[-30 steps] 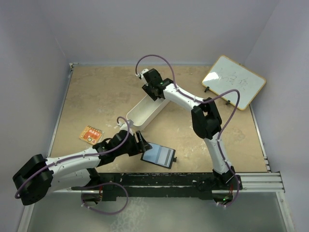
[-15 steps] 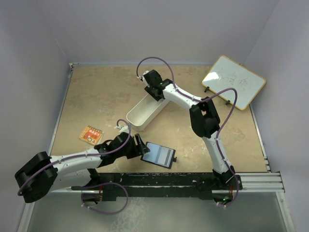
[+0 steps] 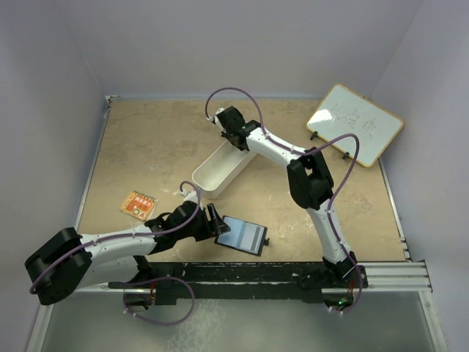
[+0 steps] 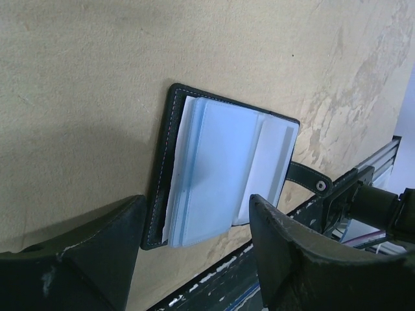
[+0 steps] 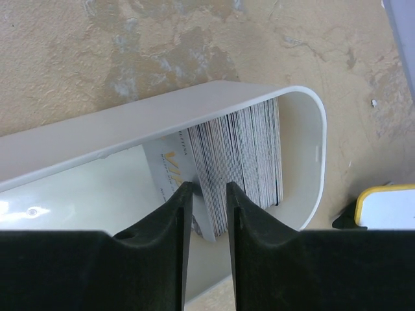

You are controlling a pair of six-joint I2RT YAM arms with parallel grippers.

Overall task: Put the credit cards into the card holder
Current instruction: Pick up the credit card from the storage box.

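Over credit cards (image 5: pixel 243 159), right pincer (image 5: pixel 209 191) narrowed.

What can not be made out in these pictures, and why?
- Right wrist view: whether the right gripper holds any of the credit cards; its fingers cover the stack's lower part.
- Top view: the cards in the white tray, hidden by that gripper.
- Left wrist view: the card holder's near corner, behind the left gripper.
- Top view: the orange card's print, too small.

Tan table (image 3: pixel 146 147) carries a white tray (image 3: pixel 208 183) mid-table, the open card holder (image 3: pixel 242 235) at the near edge, a small orange card (image 3: pixel 138 204) on the left and a whiteboard (image 3: pixel 355 123) far right.
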